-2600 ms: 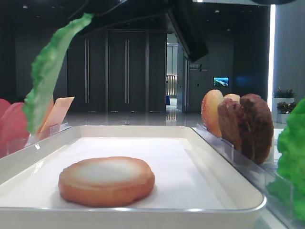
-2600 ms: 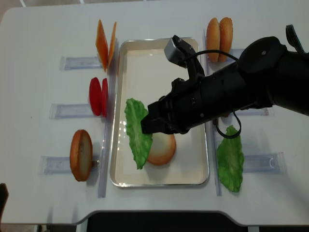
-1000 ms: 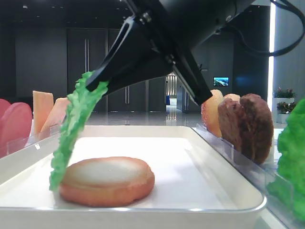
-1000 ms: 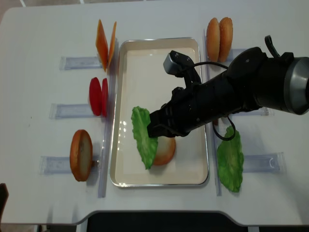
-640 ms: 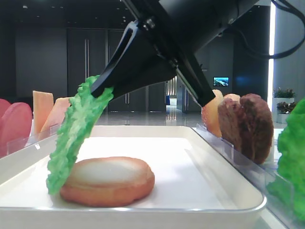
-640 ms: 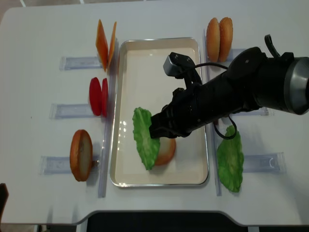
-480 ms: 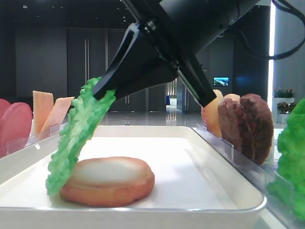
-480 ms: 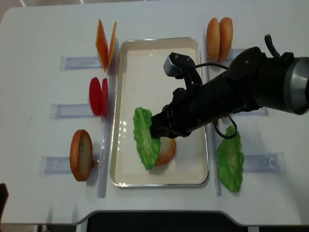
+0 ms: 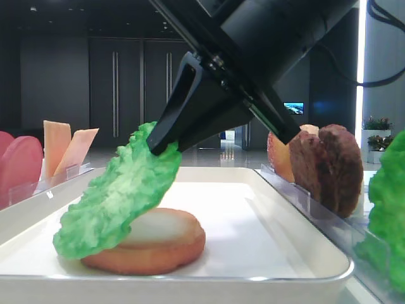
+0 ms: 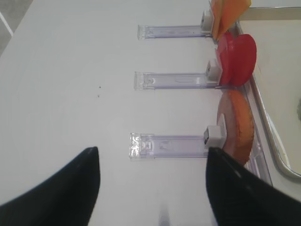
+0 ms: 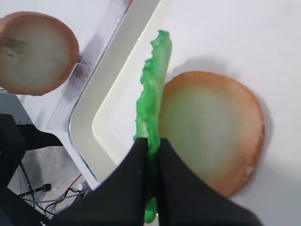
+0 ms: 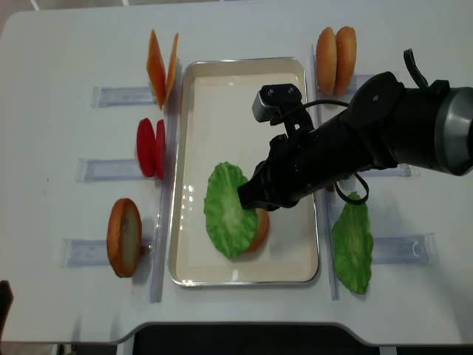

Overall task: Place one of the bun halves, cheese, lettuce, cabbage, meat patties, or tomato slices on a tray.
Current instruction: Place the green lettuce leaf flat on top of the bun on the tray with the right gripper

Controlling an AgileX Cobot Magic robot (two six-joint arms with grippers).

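My right gripper (image 12: pixel 247 198) is shut on one edge of a bright green lettuce leaf (image 12: pixel 228 211). The leaf leans down over the left part of a bun half (image 12: pixel 260 231) that lies pale face up in the white tray (image 12: pixel 229 111). In the low side view the lettuce (image 9: pixel 117 199) slopes from the black fingers onto the bun (image 9: pixel 161 244). The right wrist view shows the leaf (image 11: pixel 153 89) edge-on, pinched at the gripper (image 11: pixel 151 143), beside the bun (image 11: pixel 211 132). My left gripper (image 10: pixel 151 150) is open and holds nothing, well above the bare table left of the tray.
Left of the tray, clear holders carry cheese slices (image 12: pixel 161 68), tomato slices (image 12: pixel 151 146) and a bun half (image 12: pixel 124 237). On the right stand two bun halves (image 12: pixel 336 50), meat patties (image 9: pixel 329 168) and a second lettuce leaf (image 12: pixel 352 244). My right arm crosses the tray's right rim.
The lettuce has swung from hanging nearly upright beside the bun to sloping broad side up over its left part. The right gripper has shifted slightly right. The left arm has not moved.
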